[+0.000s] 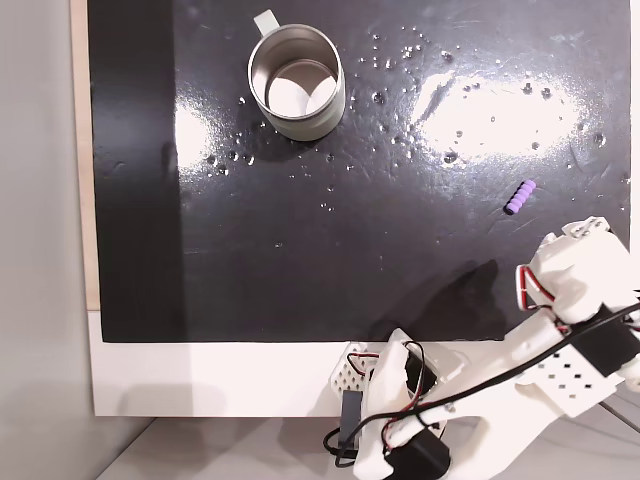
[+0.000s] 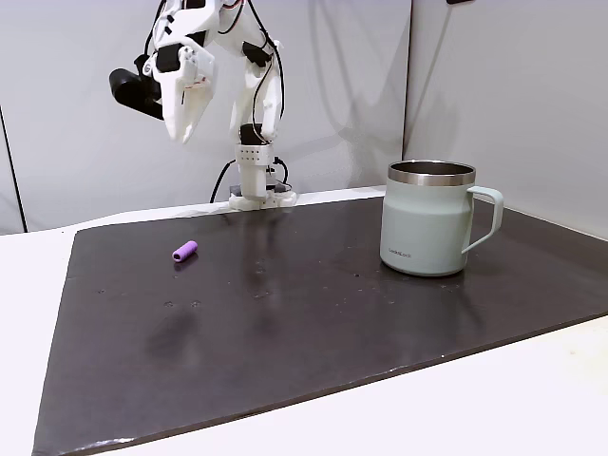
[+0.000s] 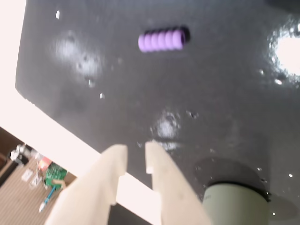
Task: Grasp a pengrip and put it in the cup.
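1. Gripper (image 3: pixel 136 149) hangs high above the black mat (image 2: pixel 313 323), tips pointing down, holding nothing. In wrist view the fingers sit w/ only a narrow slit between them, nearly closed.
2. Pengrip (image 1: pixel 519 198) lies flat on the mat, well apart from the cup (image 1: pixel 296 82), which stands upright near the mat's far edge in a fixed view.
3. Key relation: in wrist view the pengrip (image 3: pixel 161 40) sits ahead of the fingertips, slightly to the right, long axis running left-right across the frame.
4. Judgement: next move needs jaws widened, then reach fwd and down so the fingers straddle the grip's short width.
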You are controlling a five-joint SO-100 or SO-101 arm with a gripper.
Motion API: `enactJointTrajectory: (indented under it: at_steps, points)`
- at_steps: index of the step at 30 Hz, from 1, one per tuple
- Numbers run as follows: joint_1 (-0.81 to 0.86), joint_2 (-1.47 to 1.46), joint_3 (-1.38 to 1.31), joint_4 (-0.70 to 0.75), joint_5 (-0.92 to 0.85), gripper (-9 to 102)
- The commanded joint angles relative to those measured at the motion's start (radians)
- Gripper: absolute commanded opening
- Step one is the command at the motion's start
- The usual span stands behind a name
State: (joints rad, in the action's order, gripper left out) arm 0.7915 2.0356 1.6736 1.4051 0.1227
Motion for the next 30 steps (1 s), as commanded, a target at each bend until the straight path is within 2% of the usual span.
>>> enactJointTrajectory:
  at_steps: [1, 10, 17, 20, 25, 30]
  points:
    - [0.026, -0.112, -0.114, 0.025, -0.008, 0]
    - [0.014, -0.362, -0.227, 0.069, -0.035, 0]
    - [-0.02, -0.514, -0.321, 0.071, -0.222, 0]
    - [-0.037, -0.537, -0.362, 0.072, -0.353, 0]
    - [-0.071, -0.541, -0.407, 0.1, -0.741, 0]
    - [-0.071, -0.549, -0.454, 0.072, -0.999, 0]
